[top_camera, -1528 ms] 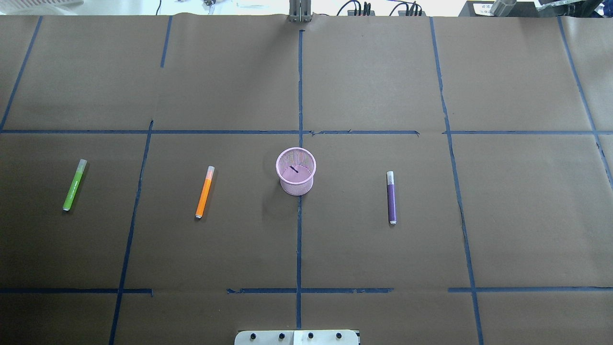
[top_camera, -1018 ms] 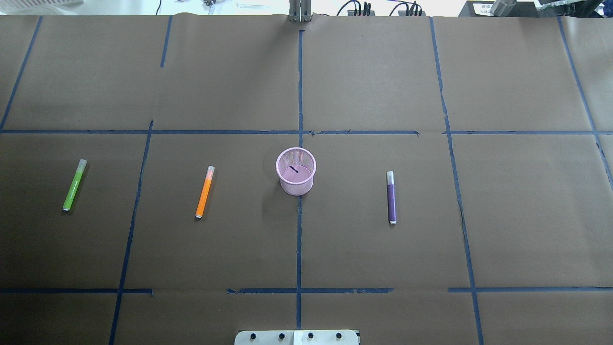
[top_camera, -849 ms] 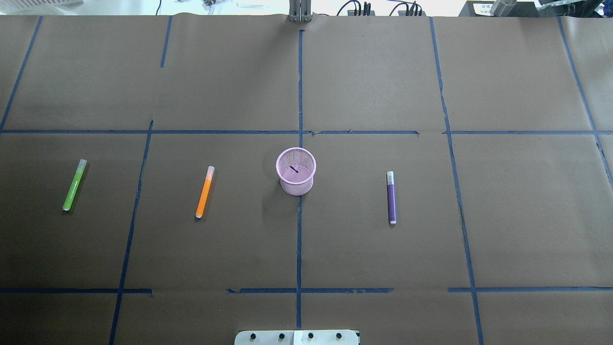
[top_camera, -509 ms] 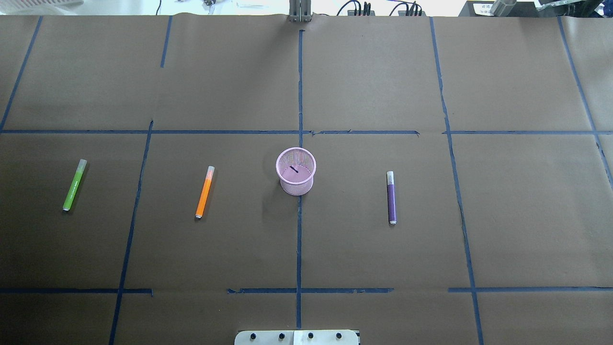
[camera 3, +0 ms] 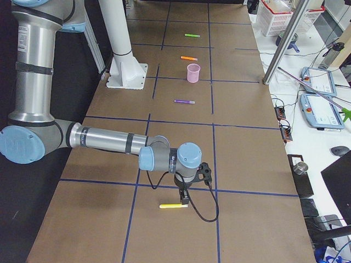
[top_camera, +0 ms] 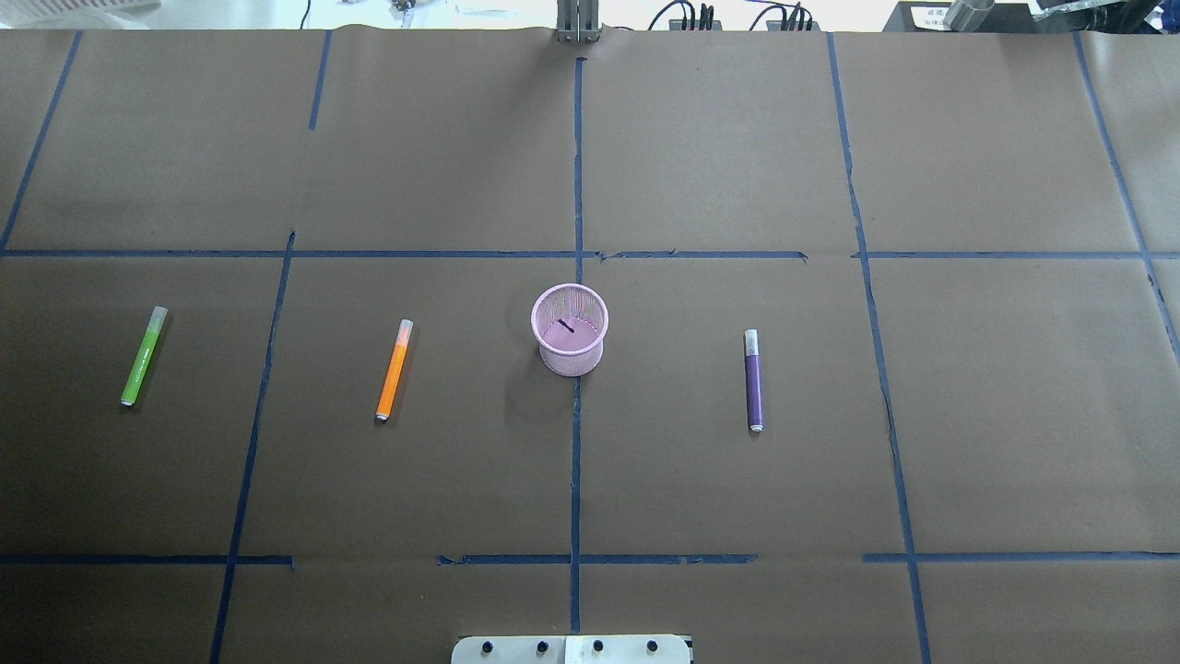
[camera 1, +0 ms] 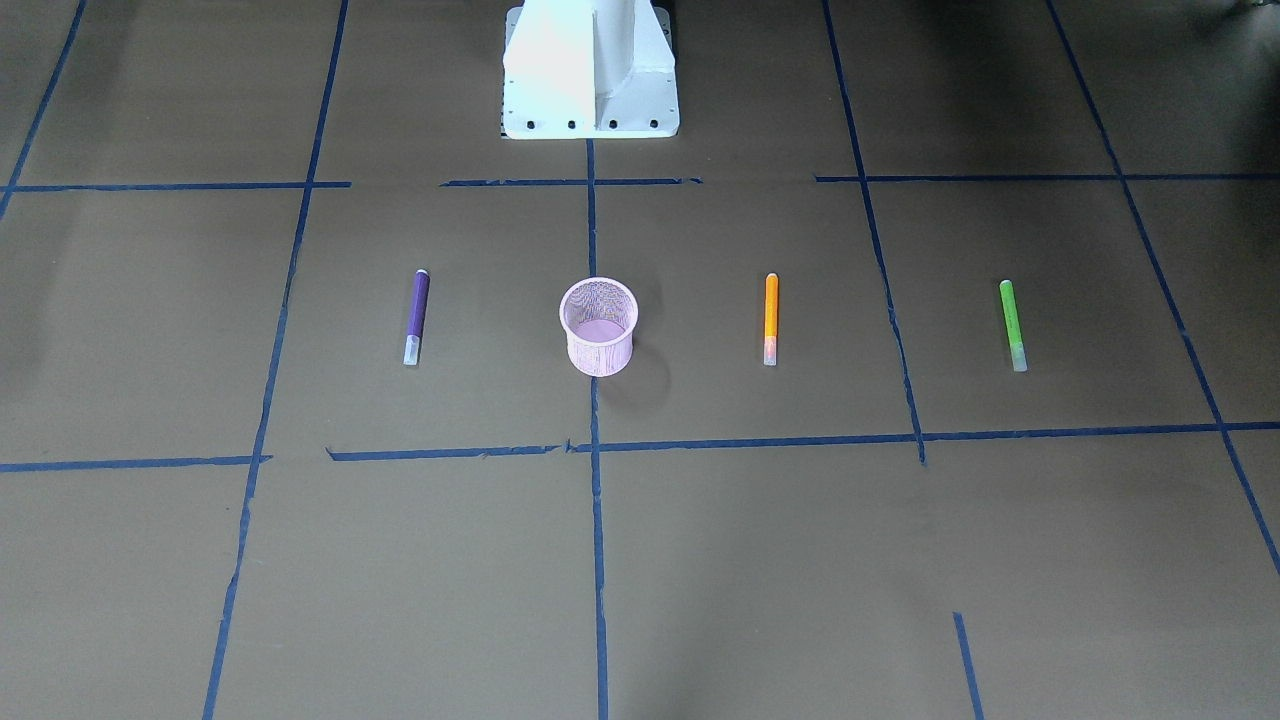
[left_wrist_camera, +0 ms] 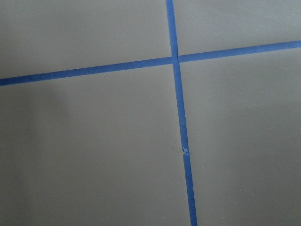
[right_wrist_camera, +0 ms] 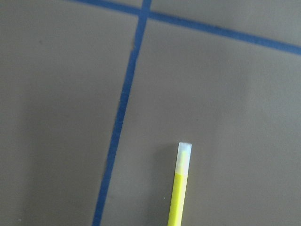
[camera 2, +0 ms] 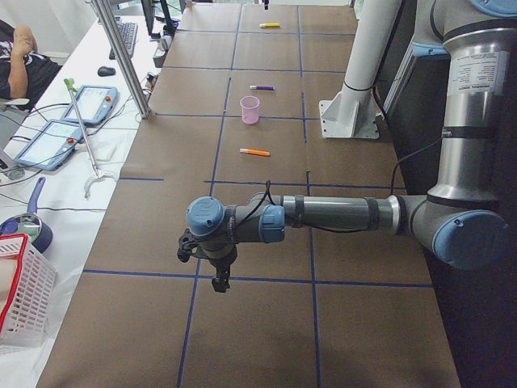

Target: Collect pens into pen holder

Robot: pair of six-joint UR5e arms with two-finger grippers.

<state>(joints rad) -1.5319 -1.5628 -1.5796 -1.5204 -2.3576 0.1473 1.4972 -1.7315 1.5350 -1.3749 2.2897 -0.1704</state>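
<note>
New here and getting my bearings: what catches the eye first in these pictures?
A pink pen holder stands at the centre of the table, with a green pen and an orange pen lying flat on the robot's left of it and a purple pen on its right. At the table's right end, a yellow pen lies by the right gripper.

The pen holder [top_camera: 572,360], a small round pink wire-mesh cup, stood upright with its mouth open upward. The pens all lay flat outside it. The orange pen [top_camera: 394,370] lay nearest on the robot's left and the green pen [top_camera: 144,356] well beyond it, both slightly tilted. The purple pen [top_camera: 753,381] lay on the right, nearly straight. Their translucent whitish caps pointed away from the robot. A fourth, yellow pen [camera 3: 174,206] lay well apart, far to the right
</note>
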